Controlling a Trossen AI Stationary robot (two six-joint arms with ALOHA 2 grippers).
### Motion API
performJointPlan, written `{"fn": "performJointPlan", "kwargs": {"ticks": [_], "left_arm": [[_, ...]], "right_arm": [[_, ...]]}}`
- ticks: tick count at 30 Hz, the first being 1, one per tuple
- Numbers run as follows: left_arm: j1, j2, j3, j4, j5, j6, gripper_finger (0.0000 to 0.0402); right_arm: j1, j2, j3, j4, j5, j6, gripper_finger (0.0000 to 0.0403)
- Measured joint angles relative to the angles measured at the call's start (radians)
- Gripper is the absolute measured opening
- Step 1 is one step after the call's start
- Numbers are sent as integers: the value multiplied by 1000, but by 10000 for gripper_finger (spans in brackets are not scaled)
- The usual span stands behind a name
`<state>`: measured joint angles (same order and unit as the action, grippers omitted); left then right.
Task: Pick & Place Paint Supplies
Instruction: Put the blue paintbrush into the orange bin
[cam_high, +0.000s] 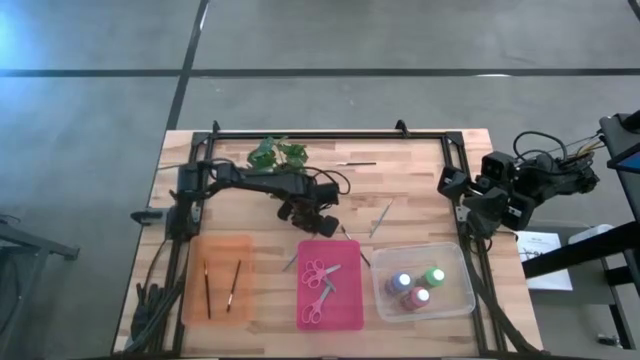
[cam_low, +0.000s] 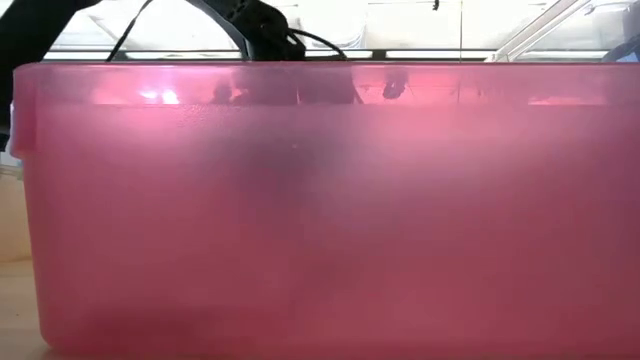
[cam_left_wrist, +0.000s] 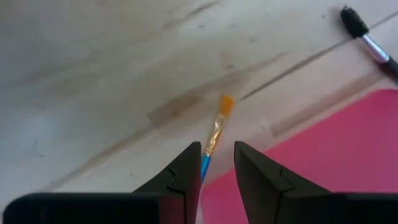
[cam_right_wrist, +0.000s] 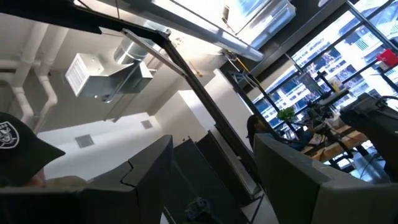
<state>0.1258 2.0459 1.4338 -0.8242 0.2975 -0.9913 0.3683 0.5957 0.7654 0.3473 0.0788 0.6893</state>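
My left gripper (cam_high: 306, 217) hovers over the table's middle, just beyond the pink tray (cam_high: 345, 312), and is open with a narrow gap (cam_left_wrist: 217, 167). A thin blue-handled brush with orange bristles (cam_left_wrist: 218, 118) lies on the wood under that gap, its handle running close by one finger. Two pink scissors (cam_high: 320, 272) lie in the pink tray, two brushes (cam_high: 222, 288) in the orange tray, and the paint bottles (cam_high: 418, 286) stand in the clear tub. My right gripper (cam_high: 478, 212) waits open at the table's right edge, pointing up into the room (cam_right_wrist: 214, 180).
Loose brushes lie on the wood: one near the far edge (cam_high: 355, 163), one right of centre (cam_high: 381, 218), and a dark-bristled one by the pink tray's corner (cam_left_wrist: 367, 40). The leafy plant (cam_high: 278, 154) sits behind the left arm. The pink tray's wall (cam_low: 320, 220) fills the low view.
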Motion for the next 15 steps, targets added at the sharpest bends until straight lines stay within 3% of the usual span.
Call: {"fn": "performJointPlan", "kwargs": {"ticks": [15], "left_arm": [[-31, 57, -1, 20, 16, 0, 104]], "right_arm": [[0, 0, 0, -2, -53, -1, 219]]}}
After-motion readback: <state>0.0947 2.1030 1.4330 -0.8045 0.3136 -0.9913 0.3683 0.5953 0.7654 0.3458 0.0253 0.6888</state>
